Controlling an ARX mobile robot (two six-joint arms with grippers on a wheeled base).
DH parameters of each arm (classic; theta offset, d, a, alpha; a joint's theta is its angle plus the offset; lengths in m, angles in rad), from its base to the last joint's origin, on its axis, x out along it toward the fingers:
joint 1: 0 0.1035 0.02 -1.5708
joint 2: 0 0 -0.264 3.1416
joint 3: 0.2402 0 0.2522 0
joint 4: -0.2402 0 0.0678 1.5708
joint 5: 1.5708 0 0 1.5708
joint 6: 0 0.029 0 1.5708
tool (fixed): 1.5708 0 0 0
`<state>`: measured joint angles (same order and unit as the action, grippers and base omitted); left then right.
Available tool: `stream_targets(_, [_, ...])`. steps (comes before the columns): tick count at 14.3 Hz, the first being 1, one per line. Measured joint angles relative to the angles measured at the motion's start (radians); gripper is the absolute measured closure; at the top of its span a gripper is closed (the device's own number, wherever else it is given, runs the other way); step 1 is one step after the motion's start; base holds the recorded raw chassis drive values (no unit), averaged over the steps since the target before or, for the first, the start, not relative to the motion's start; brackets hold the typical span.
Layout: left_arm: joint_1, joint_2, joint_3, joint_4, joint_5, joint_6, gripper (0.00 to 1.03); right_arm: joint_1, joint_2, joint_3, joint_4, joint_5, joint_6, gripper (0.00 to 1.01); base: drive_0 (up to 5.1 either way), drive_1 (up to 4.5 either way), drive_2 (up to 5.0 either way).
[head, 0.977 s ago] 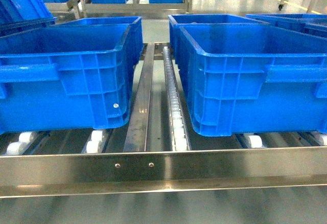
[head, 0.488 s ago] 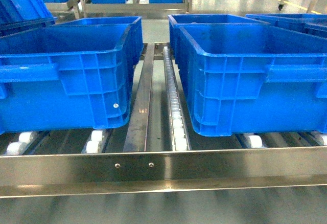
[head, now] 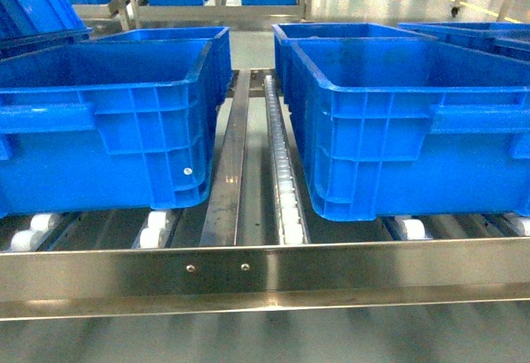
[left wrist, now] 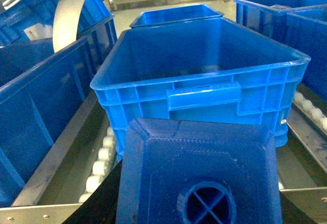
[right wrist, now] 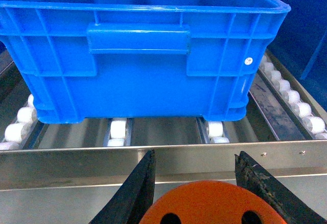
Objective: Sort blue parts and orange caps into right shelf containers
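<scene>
Crates (head: pixel 397 123) are seen on the shelf (head: pixel 265 268) rollers in the head view. Only wrist views show grippers: orange cap (right wrist: pixel 209 206) pinched by right gripper (right wrist: pixel 196 183); blue part (left wrist: pixel 199 178) fills the left view, finger state cannot be told.

Two blue crates (head: pixel 389 123) sit on the shelf (head: pixel 265 276), roller track (head: pixel 280 164) between them
</scene>
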<state>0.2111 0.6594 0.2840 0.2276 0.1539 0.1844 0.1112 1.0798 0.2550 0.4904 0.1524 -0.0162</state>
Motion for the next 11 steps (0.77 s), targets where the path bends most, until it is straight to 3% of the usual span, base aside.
stream_targets(11, [0.000,0.000,0.000,0.000,0.000,0.000,0.58,0.000,0.000,0.000,0.000,0.000,0.000,0.60,0.0,0.00,0.0])
